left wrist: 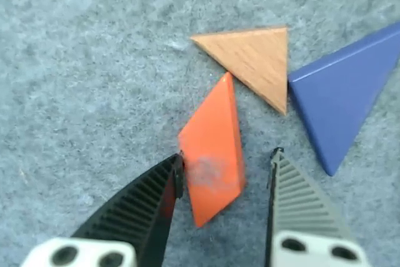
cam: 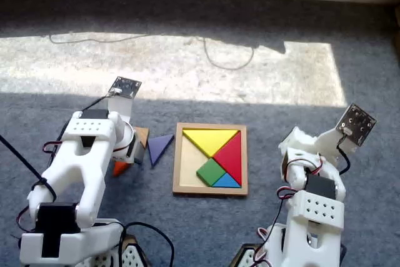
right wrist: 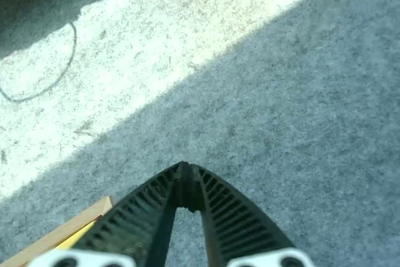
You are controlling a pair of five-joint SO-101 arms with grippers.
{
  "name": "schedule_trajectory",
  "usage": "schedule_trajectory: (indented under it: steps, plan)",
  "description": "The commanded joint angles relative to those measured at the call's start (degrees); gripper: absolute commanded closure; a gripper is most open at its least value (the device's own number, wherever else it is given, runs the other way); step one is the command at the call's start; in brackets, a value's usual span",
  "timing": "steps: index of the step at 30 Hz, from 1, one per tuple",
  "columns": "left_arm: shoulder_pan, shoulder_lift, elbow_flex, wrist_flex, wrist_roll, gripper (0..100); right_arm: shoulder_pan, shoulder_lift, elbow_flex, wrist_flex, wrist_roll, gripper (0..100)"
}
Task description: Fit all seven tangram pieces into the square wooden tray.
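The square wooden tray point(cam: 179, 157) lies between the arms and holds a yellow triangle point(cam: 209, 139), a red triangle point(cam: 230, 154), a green square point(cam: 210, 171) and a small blue triangle point(cam: 227, 181). Left of the tray lie an orange parallelogram point(left wrist: 212, 151), a tan wooden triangle point(left wrist: 253, 60) and a dark blue triangle point(left wrist: 340, 89). My left gripper point(left wrist: 226, 161) stands open, low over the orange parallelogram, one finger on each side; the black finger point(left wrist: 169, 186) touches its edge. My right gripper point(right wrist: 186, 176) is shut on nothing, above bare carpet beside a tray corner point(right wrist: 69, 226).
Grey carpet covers the floor, with a bright sunlit band across the back. A thin cable point(cam: 222, 64) loops through that band. The pale left part of the tray floor point(cam: 187, 168) is bare. In the high view the dark blue triangle point(cam: 159, 147) lies close to the tray's left rim.
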Motion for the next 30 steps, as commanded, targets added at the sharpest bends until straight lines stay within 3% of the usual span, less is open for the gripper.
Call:
schedule_trajectory:
  steps: [1,7,14,22,27,30]
  plan:
    - [0.1,6.8,-7.1,4.2,-0.3,82,-0.7,-1.4,-0.2,-1.6,0.6,99.2]
    - [-3.1,22.5,-22.7,13.7,-0.4,87,-0.7,-1.4,-0.2,-1.6,0.6,99.2]
    - [-3.7,23.3,-24.1,14.1,-0.6,98,-0.7,-1.4,-0.2,-1.6,0.6,99.2]
    - [-2.7,9.8,-17.8,14.4,-0.5,100,-0.7,-1.4,-0.2,-1.6,0.6,99.2]
    - [2.9,-3.1,-12.6,14.6,-0.2,100,-0.7,-1.4,-0.2,-1.6,0.6,99.2]
    - [7.4,-8.0,-12.0,14.6,5.3,100,-0.7,-1.4,-0.2,-1.6,0.6,99.2]
